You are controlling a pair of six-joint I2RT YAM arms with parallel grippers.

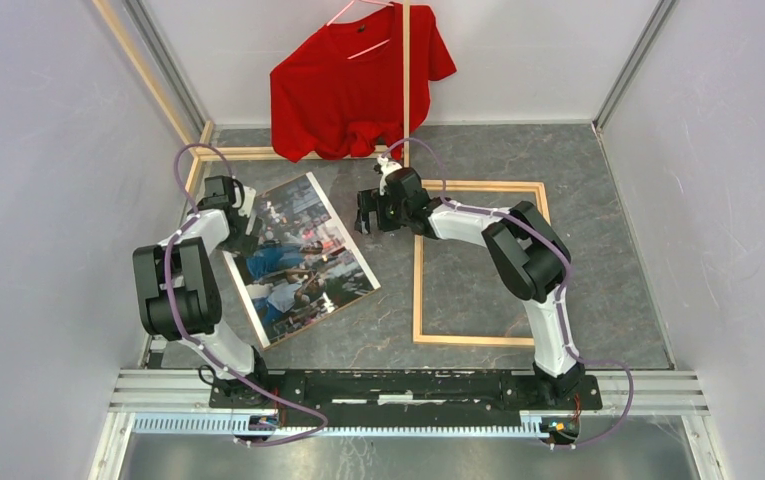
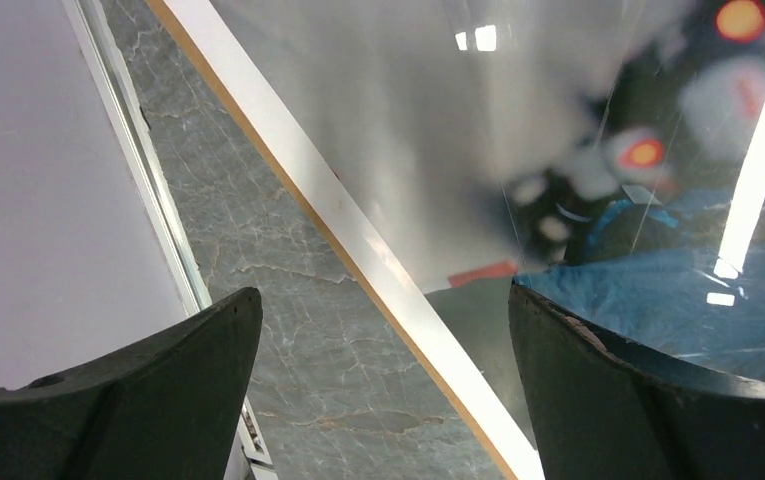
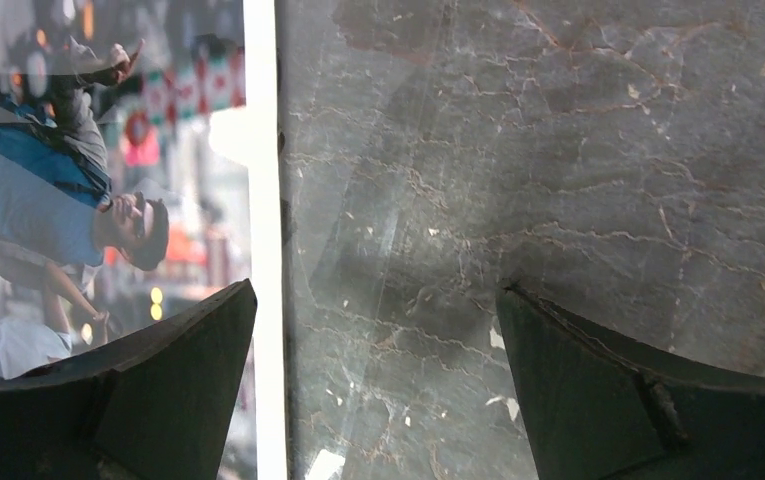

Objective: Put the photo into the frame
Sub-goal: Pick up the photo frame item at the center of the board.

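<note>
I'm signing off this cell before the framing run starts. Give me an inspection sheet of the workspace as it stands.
Surface: grey marbled table.
Job's things: photo lies face up, skewed, left of centre; frame lies flat to its right, empty, apart from it.
Clutter: red T-shirt on a hanger at the back wall; wood slats along the back-left edges.
Grippers: left gripper open, straddling the photo's left border; right gripper open, just to the right of its right border; neither holds anything.
Cables: purple cables loop along both arms.
Surroundings: white walls; metal rail at the near edge.
</note>
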